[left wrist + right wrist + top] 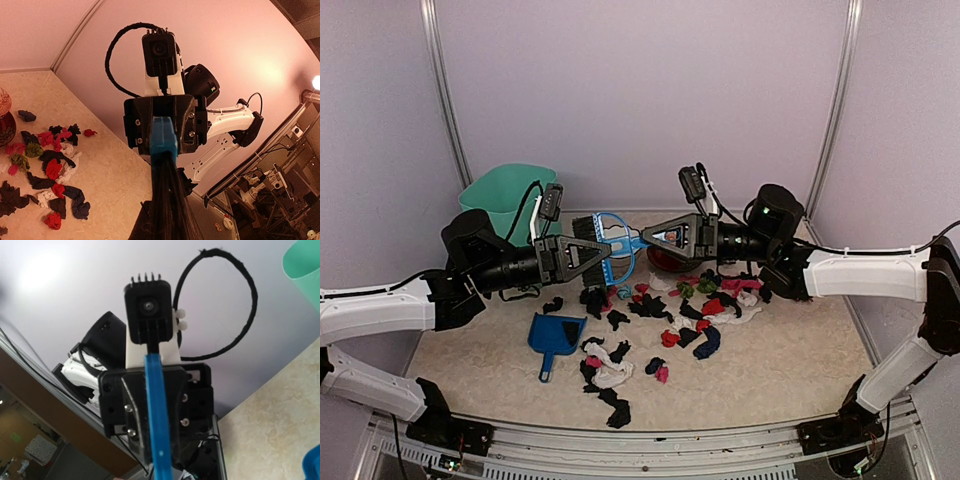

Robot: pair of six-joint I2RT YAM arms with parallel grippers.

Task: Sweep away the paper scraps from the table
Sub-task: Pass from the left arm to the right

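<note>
Blue plastic links the two arms: the hand brush (615,243) hangs in mid-air above the back of the worktop (790,360), gripped from both sides. The left end effector (600,252) is pressed tight on the bristle end. The right end effector (648,238) looks pinched on the thin handle, which sits snug between its fingers in the left wrist view. The paper scraps (665,305) lie loose below and in front of the brush, in a ragged band across the middle of the worktop, with a few more toward the front rail. The dustpan (556,333) lies flat among them on the left, held by nothing. The main hazard, I judge, is this double hold. If either arm pulls away while the other is clamped, the slim handle could bend or twist out. If both let go, the brush would drop into the pile and scatter the light wads. A later risk is a hard stroke that shoves the unheld dustpan or flicks scraps over the near edge.
</note>
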